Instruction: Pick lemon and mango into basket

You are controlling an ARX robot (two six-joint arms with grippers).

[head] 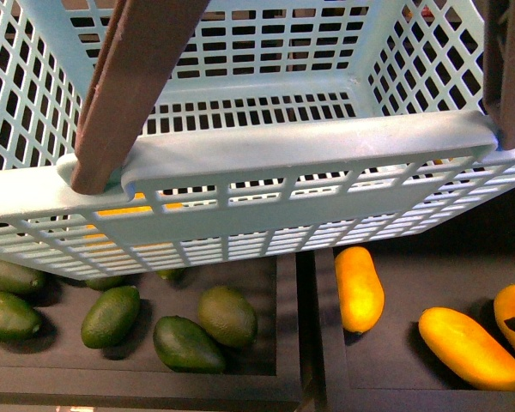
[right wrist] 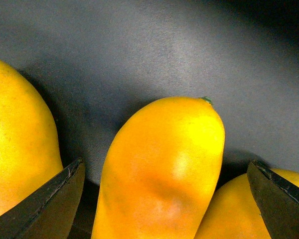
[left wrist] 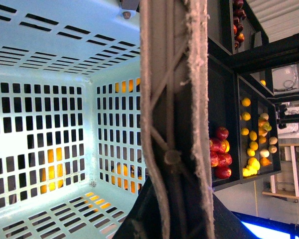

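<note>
Basket [head: 309, 150], biggest thing in front view, hangs tilted above the bench, brown handle [head: 124, 86] up. Below it along the near edge: L tray [head: 262, 283] w/ green avocados [head: 227, 316]. R tray [head: 412, 275], toward the near-right corner, holds yellow-orange mangoes [head: 359, 287]. R gripper [right wrist: 164, 169] is spread wide, one finger [right wrist: 45, 199] each side of a mango [right wrist: 159, 139], not pinching it. L gripper: closed on the basket's handle. Lemon can't be picked out for sure.
</note>
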